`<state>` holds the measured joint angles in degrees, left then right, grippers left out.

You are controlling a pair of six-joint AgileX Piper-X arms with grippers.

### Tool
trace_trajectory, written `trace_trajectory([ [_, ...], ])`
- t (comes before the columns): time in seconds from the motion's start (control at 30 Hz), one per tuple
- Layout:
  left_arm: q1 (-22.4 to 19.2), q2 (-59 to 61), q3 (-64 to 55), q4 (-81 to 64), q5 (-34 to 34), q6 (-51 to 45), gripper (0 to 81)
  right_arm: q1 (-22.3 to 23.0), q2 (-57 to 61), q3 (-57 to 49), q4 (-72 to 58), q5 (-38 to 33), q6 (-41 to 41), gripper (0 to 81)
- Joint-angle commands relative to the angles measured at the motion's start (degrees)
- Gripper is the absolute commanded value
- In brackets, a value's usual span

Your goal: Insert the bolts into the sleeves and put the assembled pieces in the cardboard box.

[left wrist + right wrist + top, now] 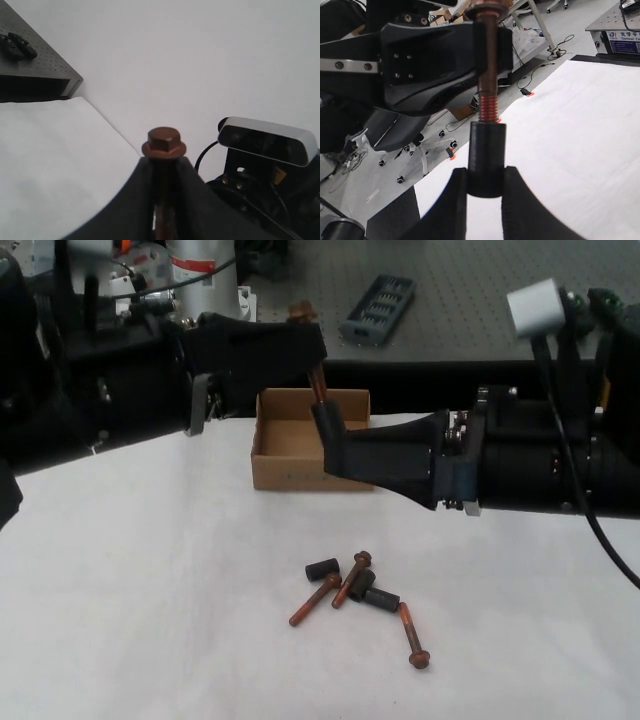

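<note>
Left end effector (317,342) holding upright bolt (319,385), right end effector (332,436) holding sleeve (323,412) beneath it, near cardboard box (296,478)

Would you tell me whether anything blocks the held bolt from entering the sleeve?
Nothing visible does: the bolt in the left gripper lines up with the sleeve in the right gripper, its threaded tip at the sleeve's mouth.
</note>
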<state>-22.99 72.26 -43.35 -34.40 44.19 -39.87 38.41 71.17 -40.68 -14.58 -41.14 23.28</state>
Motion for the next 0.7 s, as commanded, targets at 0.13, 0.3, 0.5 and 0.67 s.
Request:
trace_trajectory([
  [0.13, 0.5, -0.3, 0.1, 1.8, 0.2, 1.7, 0.6, -0.4, -1.4, -0.8, -2.9, -3.2, -5.9, 2.8],
  [0.3, 0.5, -0.3, 0.1, 1.8, 0.2, 1.7, 0.6, -0.4, -1.4, -0.8, -2.9, -3.1, -7.9, 2.8],
  [0.5, 0.5, -0.3, 0.1, 1.8, 0.2, 1.2, 0.6, -0.4, -1.4, -0.8, -2.9, -1.0, -7.3, 2.8],
  [0.67, 0.5, -0.3, 0.1, 1.8, 0.2, 0.9, 0.6, -0.4, -1.4, -0.8, -2.9, -0.6, -4.8, 2.8],
])
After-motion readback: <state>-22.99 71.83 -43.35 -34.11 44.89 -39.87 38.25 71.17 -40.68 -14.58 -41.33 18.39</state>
